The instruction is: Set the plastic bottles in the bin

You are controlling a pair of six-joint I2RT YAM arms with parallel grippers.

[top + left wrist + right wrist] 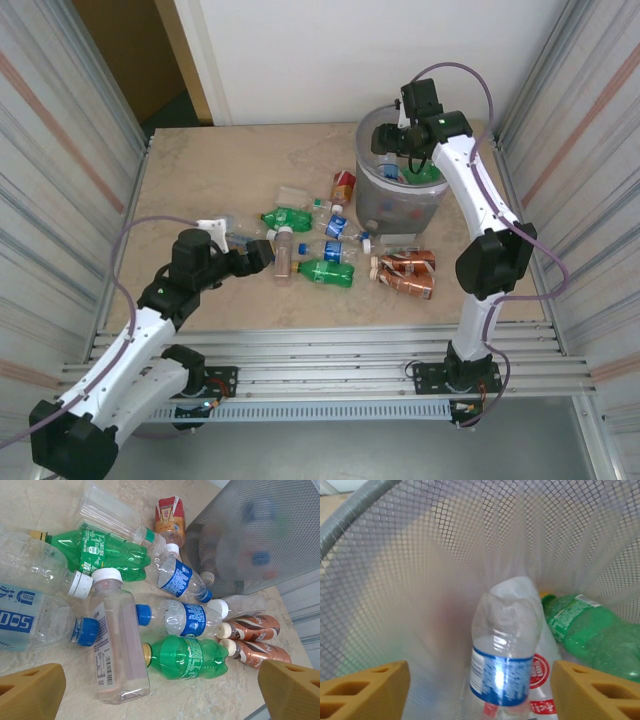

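the bin point(398, 212) stands toward the far right corner of the bench point(200, 165), close to the ribbed right wall point(590, 130), with a narrow bare strip behind it. the right gripper point(386, 142) hangs over the bin's mouth, just inside the left part of the rim. its fingers point(370, 692) stand apart. a clear blue-labelled bottle point(504, 645) sits between them with a gap on each side, touched by neither. beside it in the bin lie a green bottle point(592, 632) and, lower down, a red-and-white label point(540, 680).

the plastic bottles point(335, 228) left on the bench lie in a loose cluster across its middle, running from the bin's foot leftward. a brown-labelled pair point(405, 270) lies side by side just in front of the bin. a red-labelled bottle point(343, 185) sits at the bin's left side. two more green ones point(327, 272) point(288, 218) mark the near and far edges of the cluster.

the left gripper point(262, 256) is at the cluster's left edge, jaws wide with nothing between them, just beside a pinkish white-capped bottle point(284, 255). in the left wrist view the bottles lie packed, several touching.

the far left corner and the left side of the bench are bare as far as the left wall point(60, 150). a bare strip runs along the near edge between the bottles and the rails.
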